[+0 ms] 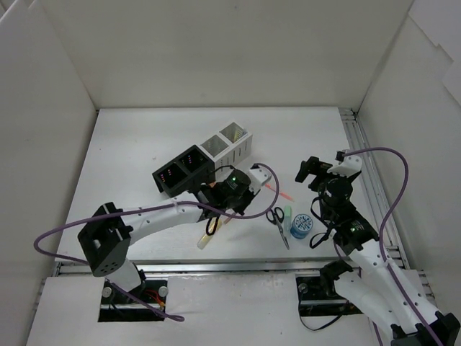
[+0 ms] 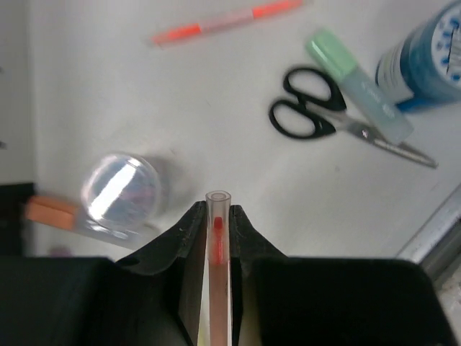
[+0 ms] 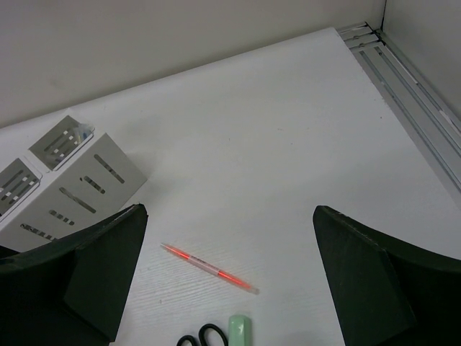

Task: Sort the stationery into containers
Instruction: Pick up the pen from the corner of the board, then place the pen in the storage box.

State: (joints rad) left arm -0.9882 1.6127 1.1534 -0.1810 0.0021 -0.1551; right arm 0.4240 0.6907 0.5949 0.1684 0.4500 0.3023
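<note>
My left gripper [image 2: 217, 210] is shut on a clear pen with red ink [image 2: 217, 198], held lengthwise between the jaws above the table; in the top view it [image 1: 240, 193] sits just in front of the black containers [image 1: 180, 173] and white containers [image 1: 227, 142]. Below it lie a round clear-lidded tub [image 2: 121, 191] and an orange marker [image 2: 54, 211]. A red pen [image 3: 209, 268], black-handled scissors [image 2: 317, 115], a pale green marker [image 2: 356, 79] and a blue tub lie to the right. My right gripper [image 1: 323, 169] is open and empty, above the table beyond them.
A yellowish marker [image 1: 209, 234] lies near the table's front edge under the left arm. A metal rail [image 1: 364, 166] runs along the right side, with white walls all round. The white containers also show in the right wrist view [image 3: 79, 180].
</note>
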